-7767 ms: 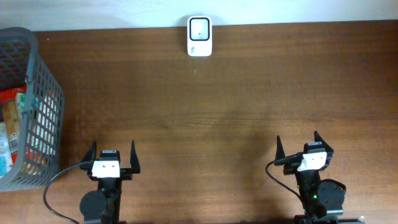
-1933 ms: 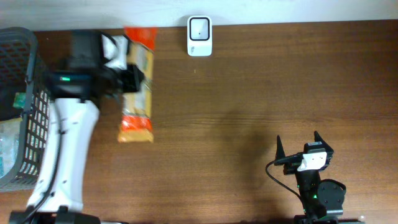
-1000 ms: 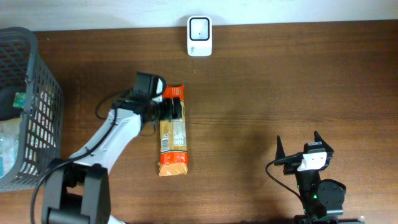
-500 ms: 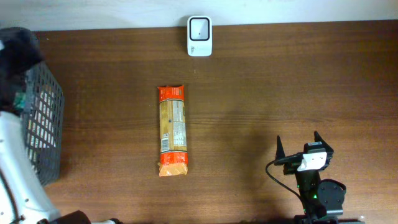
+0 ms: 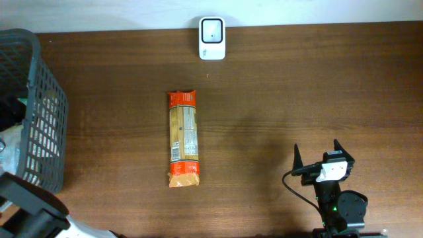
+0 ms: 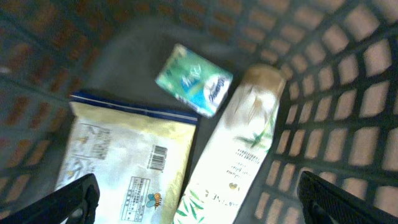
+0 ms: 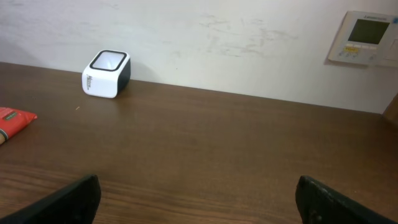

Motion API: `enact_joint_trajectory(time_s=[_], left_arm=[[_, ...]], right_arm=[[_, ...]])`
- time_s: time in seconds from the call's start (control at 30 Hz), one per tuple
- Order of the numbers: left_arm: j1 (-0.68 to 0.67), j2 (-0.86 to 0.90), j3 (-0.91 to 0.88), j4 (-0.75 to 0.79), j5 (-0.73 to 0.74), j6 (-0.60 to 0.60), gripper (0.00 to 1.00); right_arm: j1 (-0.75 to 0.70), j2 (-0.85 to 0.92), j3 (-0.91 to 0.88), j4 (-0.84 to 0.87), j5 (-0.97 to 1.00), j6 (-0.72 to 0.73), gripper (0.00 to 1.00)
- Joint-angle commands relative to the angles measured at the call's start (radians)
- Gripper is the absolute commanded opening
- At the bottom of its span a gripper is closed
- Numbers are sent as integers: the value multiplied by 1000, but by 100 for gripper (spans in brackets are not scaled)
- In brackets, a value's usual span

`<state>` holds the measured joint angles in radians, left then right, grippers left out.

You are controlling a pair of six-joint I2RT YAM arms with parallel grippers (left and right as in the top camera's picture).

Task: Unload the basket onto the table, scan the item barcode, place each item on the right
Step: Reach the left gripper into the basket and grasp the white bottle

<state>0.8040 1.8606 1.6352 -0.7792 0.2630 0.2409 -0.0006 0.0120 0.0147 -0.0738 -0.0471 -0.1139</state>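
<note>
packet [image 5: 184, 139] on table [image 5: 297, 86]; basket [image 6: 348, 93] with yellow bag [image 6: 124, 168], green pack [image 6: 194, 79], perhaps pouch [image 6: 233, 162]; both end effectors [image 6: 199, 198] [image 7: 199, 198] spread

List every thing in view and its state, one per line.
long packet, flat on the table, label up, held by nothing.
scanner, upright at the table's far edge.
basket, upright, goods inside.
left fingers, open, empty, over the basket's goods.
right fingers, open, empty, above the table.
</note>
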Motion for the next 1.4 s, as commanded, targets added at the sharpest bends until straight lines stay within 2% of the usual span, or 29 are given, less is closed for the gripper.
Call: enact_joint_trajectory(time_s=[0.0,0.27,0.4,0.47,0.53,0.57,0.6,0.63,0.67,0.77,1.03,1.07,1.13,1.3,1.37], left_arm=[[4,75,-6,-5,72,147,99],[4,243,-6,31,137,188,99],[2,306,-6,43,187,225,89],[1,337,-6,44,195,225,75],[2,356,-6,45,193,225,67],[2,359,-6,45,194,225,59],[2,359,-6,45,194,225,47],[2,359,-6,47,196,225,27],[2,359,-5,49,199,224,14],[2,359,3,45,222,216,1],[2,283,180,-39,291,34,0],[2,237,233,-52,291,-25,0],[1,182,272,-56,291,-67,0],[1,-4,301,-57,238,-100,0],[1,-51,301,-60,234,-158,0]], right_arm=[[-6,-5,-9,2,-5,-6,99],[-6,-5,-9,2,-6,-6,98],[-6,-5,-9,2,-6,-6,99],[-6,-5,-9,2,-6,-6,99],[-6,-5,-9,2,-6,-6,99],[-6,-5,-9,2,-6,-6,98],[-6,-5,-9,2,-6,-6,99],[-6,-5,-9,2,-6,-6,99],[-6,-5,-9,2,-5,-6,99],[-6,-5,-9,2,-5,-6,99],[-6,-5,-9,2,-6,-6,99],[-6,-5,-9,2,-6,-6,99],[-6,-5,-9,2,-6,-6,99],[-6,-5,-9,2,-6,-6,99],[-6,-5,-9,2,-6,-6,99]])
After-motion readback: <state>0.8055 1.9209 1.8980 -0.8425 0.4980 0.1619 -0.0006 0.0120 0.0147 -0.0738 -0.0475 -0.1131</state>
